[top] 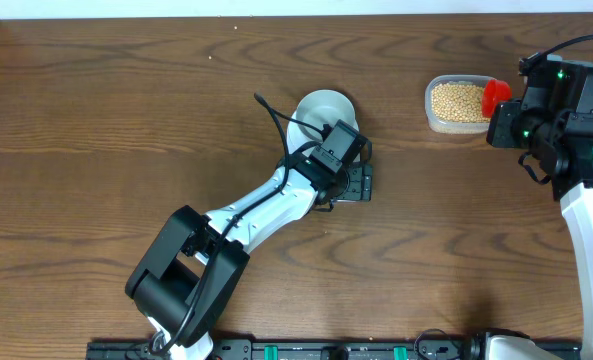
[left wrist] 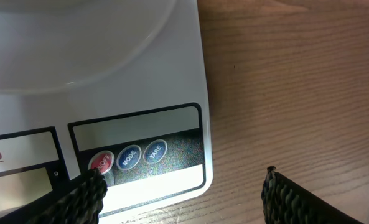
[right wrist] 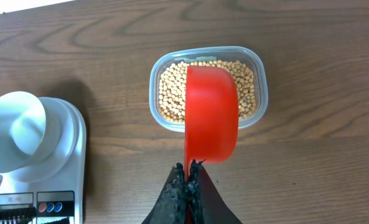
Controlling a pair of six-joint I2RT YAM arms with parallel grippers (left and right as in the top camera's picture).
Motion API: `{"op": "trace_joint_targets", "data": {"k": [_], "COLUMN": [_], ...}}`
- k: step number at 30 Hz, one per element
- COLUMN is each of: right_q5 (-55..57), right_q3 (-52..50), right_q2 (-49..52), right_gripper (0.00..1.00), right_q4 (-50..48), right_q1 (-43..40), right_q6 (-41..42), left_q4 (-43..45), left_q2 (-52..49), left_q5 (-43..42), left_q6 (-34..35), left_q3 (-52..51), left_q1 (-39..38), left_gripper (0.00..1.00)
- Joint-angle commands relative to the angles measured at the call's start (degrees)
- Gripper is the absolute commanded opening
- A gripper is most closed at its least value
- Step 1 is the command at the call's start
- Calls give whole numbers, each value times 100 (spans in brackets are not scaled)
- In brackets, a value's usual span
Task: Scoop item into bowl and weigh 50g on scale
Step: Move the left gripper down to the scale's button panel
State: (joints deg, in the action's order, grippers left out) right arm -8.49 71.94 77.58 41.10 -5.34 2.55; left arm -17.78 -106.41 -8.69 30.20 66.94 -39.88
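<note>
The left gripper (left wrist: 184, 175) hangs low over the front edge of the scale (left wrist: 172, 81). Its jaws are spread wide and nothing lies between them. One fingertip (left wrist: 91, 186) sits at the red button (left wrist: 101, 162), at 9 o'clock of the row of three round buttons. Whether it presses the button or only hovers at it is hard to tell from the left wrist view. The other fingertip is off the scale, over the bare wood of the table (top: 126, 100). The grey display (left wrist: 134, 123) lies just beside the buttons, toward 9 o'clock.

The bowl (top: 321, 105) stands on the scale's round platform, just beyond the left gripper toward 12 o'clock, near the middle of the table in the overhead view.

The beans (right wrist: 172, 93) lie in a clear tub (right wrist: 259, 68), which stands well apart from the bowl at about 3 o'clock of it. The right gripper (right wrist: 189, 171) is clamped tight on the handle of a red scoop (right wrist: 211, 115). The scoop reaches out toward 12 o'clock from the fingers and hangs over the tub, covering its middle, with beans showing on either side of it. In the right wrist view the bowl and scale lie at 9 o'clock of the scoop.
</note>
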Motion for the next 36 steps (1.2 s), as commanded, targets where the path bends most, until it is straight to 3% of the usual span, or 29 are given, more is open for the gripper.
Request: {"op": "trace_joint_targets", "data": {"k": [1, 36], "right_q5": [2, 48], "right_q3": [118, 118], "right_q2": [33, 33], "right_gripper": [1, 1], "right_q4": [7, 11], "right_q1": [-35, -35], "right_q6": [55, 13], "left_q4": [15, 208], "left_q2": [-70, -302], "left_q5": [44, 192], "left_q6": [-44, -470], "left_q3": [24, 24], "left_q1": [-7, -7], "left_gripper": [82, 82]}}
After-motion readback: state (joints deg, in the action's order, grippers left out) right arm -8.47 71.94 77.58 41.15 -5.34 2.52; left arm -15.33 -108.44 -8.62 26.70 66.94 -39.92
